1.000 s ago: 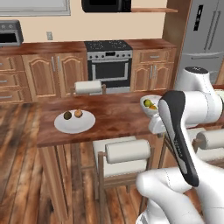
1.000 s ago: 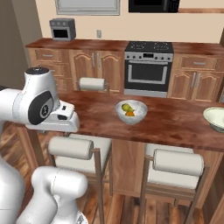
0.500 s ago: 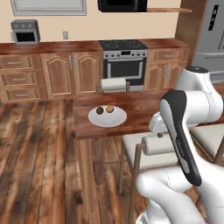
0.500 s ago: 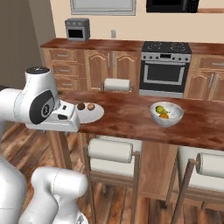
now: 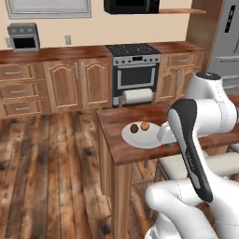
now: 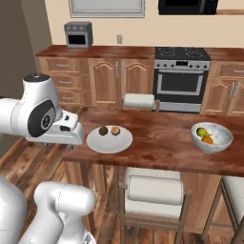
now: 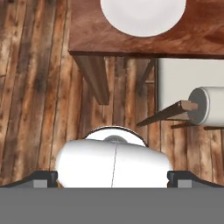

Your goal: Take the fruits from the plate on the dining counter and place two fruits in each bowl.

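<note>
A stainless stove [image 5: 134,71] stands between brown panelled cabinets [image 5: 77,84], with a microwave [image 5: 132,5] above it. A toaster oven [image 6: 78,34] sits on the back worktop. White-cushioned stools [image 6: 154,189] stand on the plank floor [image 5: 51,163].

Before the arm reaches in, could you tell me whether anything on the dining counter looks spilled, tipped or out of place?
Nothing stands out. The plate lies flat on the dining counter with two fruits side by side on it, and the bowl stands upright with two more inside. No spill or damage shows.
</note>
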